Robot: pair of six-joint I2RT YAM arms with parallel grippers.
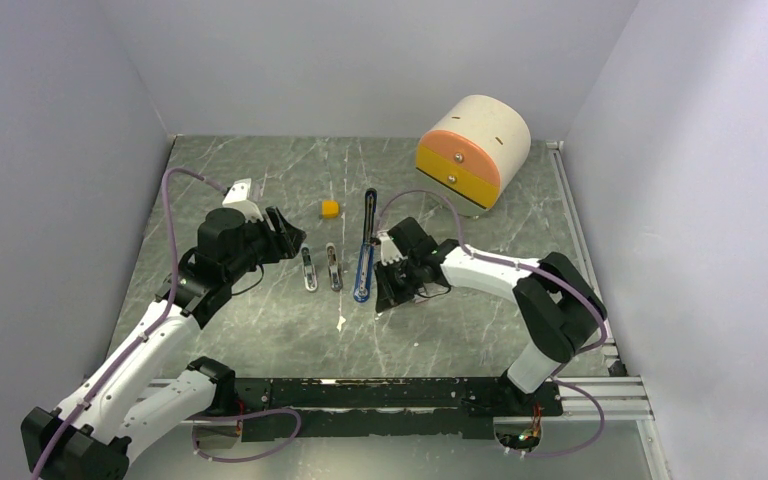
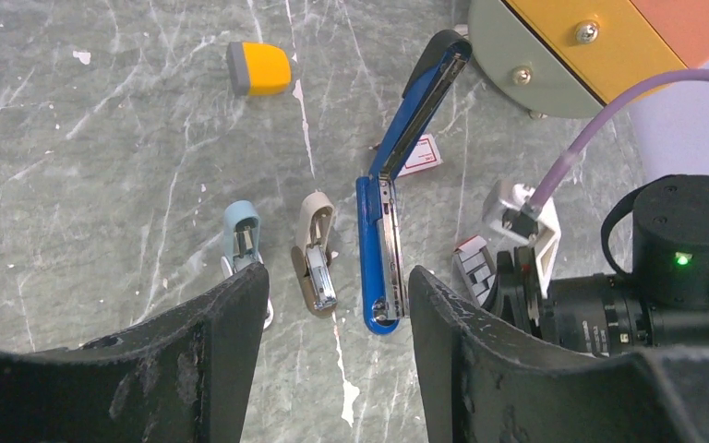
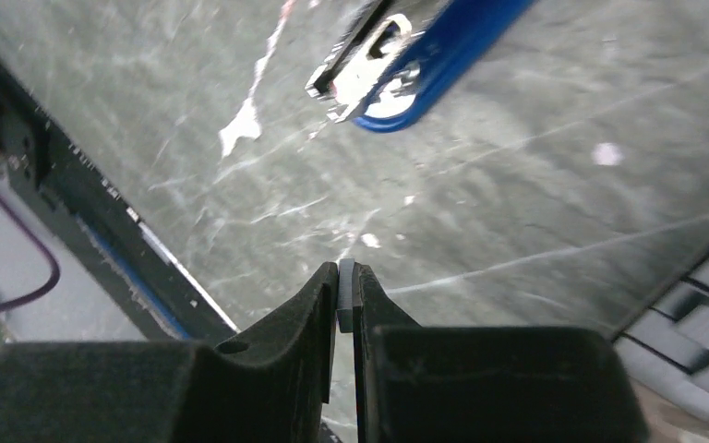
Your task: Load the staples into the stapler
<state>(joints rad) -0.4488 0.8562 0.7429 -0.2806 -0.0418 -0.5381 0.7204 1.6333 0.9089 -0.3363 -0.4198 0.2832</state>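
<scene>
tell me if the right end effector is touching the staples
Touching. The right wrist view shows the right end effector shut on a thin grey strip of staples, which sits pinched between its closed jaws with no gap on either side.

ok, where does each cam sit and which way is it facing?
Top external: above and behind the bases, looking down on the table; both arms show.
Left wrist: on the left arm, looking past the open left gripper at the opened blue stapler.
Right wrist: looks down past the right gripper, shut on the staples, at the table.
Shared: all three see the blue stapler.
</scene>
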